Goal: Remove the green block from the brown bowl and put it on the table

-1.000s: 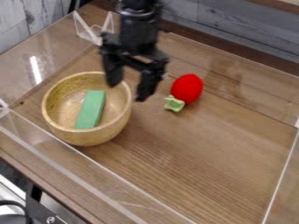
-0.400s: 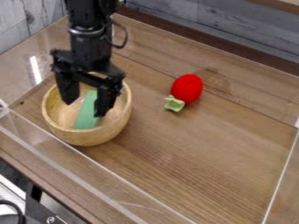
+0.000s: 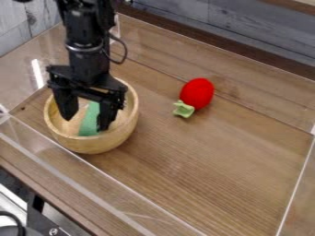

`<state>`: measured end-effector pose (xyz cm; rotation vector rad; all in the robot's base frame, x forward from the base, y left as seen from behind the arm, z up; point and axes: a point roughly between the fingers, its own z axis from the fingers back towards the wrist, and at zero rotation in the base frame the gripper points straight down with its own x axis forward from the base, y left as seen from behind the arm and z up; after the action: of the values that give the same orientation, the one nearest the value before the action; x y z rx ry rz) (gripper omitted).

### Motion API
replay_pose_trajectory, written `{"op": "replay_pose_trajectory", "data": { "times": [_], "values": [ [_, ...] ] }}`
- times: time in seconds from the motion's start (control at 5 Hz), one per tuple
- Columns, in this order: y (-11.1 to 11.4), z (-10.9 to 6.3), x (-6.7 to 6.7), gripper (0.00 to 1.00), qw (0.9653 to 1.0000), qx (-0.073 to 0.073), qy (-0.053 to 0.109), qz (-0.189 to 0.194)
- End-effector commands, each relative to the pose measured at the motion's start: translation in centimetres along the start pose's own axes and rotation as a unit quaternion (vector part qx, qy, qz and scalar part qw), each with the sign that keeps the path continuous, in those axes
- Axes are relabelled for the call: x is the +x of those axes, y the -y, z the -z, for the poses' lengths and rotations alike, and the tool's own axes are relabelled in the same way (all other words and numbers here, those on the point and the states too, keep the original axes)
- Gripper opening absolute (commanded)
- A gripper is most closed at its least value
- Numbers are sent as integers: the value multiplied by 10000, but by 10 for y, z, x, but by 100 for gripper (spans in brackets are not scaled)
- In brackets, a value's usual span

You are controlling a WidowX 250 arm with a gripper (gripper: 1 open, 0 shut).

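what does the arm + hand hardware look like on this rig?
All black. A slim arm with a thin black cable looping off its side runs into a blocky wrist, then a hand with two long, flat black fingers. No markings legible.

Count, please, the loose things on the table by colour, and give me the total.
Green: 1, the green block inside the bowl.
Brown: 1, the brown bowl.
Red: 1, the red strawberry toy, with a small green leaf part.
Total: 3
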<state>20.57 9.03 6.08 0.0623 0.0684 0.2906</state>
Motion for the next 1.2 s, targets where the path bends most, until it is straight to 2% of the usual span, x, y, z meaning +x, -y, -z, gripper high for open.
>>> {"op": "replay_pose_trajectory", "data": {
  "times": [0.0, 0.4, 0.8, 1.0],
  "values": [
    [-5, 7, 15, 100, 9997, 36, 190, -169],
    [3, 14, 22, 100, 9977, -43, 253, -624],
    [-10, 14, 46, 100, 9970, -100, 343, -688],
    [-10, 14, 44, 100, 9956, -104, 323, -875]
  ]
}}
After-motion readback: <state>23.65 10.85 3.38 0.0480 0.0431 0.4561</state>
